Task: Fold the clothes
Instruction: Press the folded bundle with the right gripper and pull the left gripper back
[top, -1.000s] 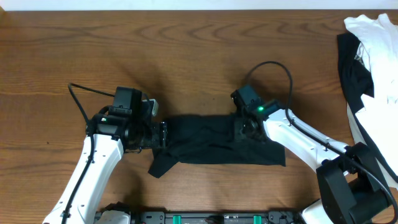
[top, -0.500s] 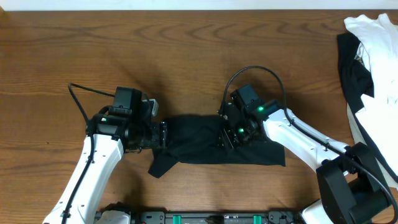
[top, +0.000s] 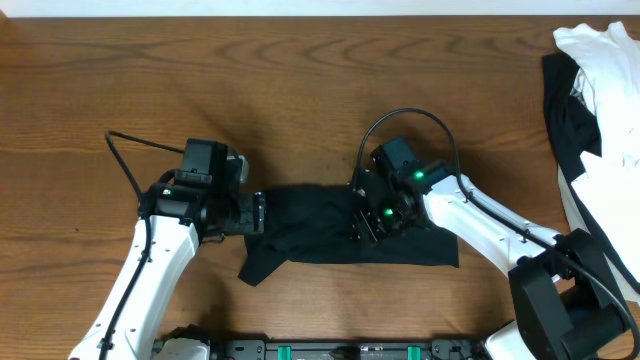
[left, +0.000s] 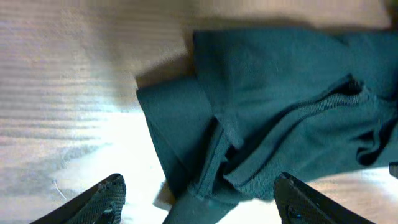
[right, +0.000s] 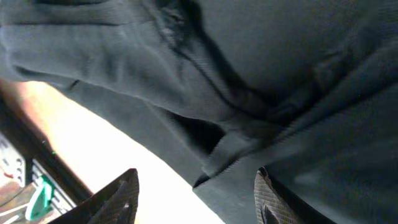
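The black T-shirt (top: 320, 238) lay on the counter (top: 300, 80) as a rumpled, half-folded band, one flap straying out. The left fingers (top: 257, 212) at its left end and the right fingers (top: 368, 225) over its right half stood apart, gripping nothing. Well right of it, a black-and-white pile (top: 600, 90) awaited folding. No logo or writing was readable.

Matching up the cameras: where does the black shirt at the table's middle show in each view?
Overhead: shirt lower centre.
Left wrist: shirt fills centre and right.
Right wrist: shirt fills most of the frame.
Shared landmark: bare table beside it, left in left wrist, lower left in right wrist.
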